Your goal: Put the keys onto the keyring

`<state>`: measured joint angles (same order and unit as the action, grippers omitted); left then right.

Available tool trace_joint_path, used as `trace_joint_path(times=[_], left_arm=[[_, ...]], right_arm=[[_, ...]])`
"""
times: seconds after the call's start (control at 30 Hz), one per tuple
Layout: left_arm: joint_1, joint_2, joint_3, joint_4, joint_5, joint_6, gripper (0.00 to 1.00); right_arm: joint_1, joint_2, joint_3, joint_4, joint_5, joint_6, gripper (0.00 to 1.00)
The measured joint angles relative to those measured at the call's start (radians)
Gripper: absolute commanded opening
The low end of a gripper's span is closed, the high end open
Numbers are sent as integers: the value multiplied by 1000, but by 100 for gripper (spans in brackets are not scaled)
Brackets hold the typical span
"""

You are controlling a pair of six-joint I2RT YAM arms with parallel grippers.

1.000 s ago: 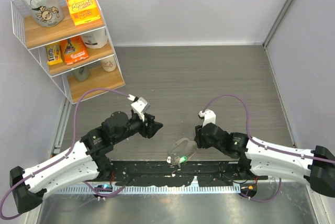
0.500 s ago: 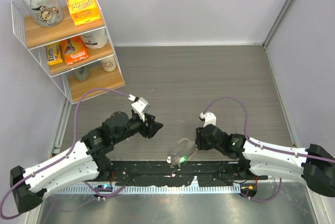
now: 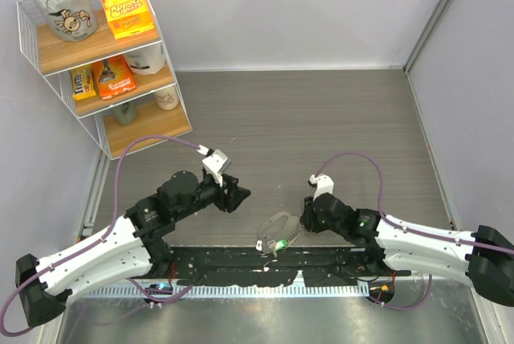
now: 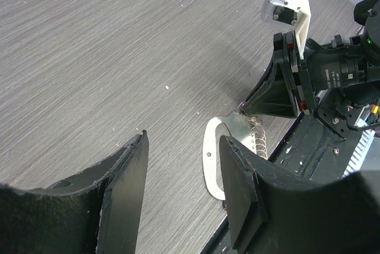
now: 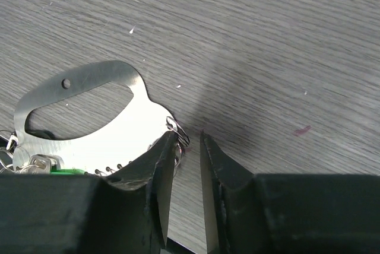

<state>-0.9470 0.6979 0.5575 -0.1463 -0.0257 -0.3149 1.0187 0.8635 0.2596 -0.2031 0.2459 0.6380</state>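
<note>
The keyring (image 3: 279,222) is a flat shiny metal loop with a slot and a coil of thin wire along one edge. It lies on the table at the near edge. It also shows in the left wrist view (image 4: 209,159) and the right wrist view (image 5: 119,129). A key with a green head (image 3: 282,243) lies at its near end, partly hidden in the right wrist view (image 5: 65,171). My right gripper (image 5: 187,136) stands tip-down at the wire ring, jaws a narrow gap apart, with the ring beside its left finger. It also shows in the top view (image 3: 303,219). My left gripper (image 4: 183,138) is part open and empty, left of the keyring (image 3: 241,194).
A wire shelf (image 3: 104,63) with boxes and bags stands at the far left. A black rail (image 3: 265,265) runs along the table's near edge just below the keyring. Grey walls close in the back and the right side.
My right gripper has crept a little nearer to the keyring's wire end. The left arm and the keyring have not moved.
</note>
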Motion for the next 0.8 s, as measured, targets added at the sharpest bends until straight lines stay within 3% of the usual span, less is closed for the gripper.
trace_joint_path(times=[0.3,0.8], left_arm=[[0,0,0,0,0,0,57],[0,-2,0,0,96,-2,57]], right_arm=[[0,-14,-31,65,-24,-8,6],[0,-204,-29,117,-76,-242,5]])
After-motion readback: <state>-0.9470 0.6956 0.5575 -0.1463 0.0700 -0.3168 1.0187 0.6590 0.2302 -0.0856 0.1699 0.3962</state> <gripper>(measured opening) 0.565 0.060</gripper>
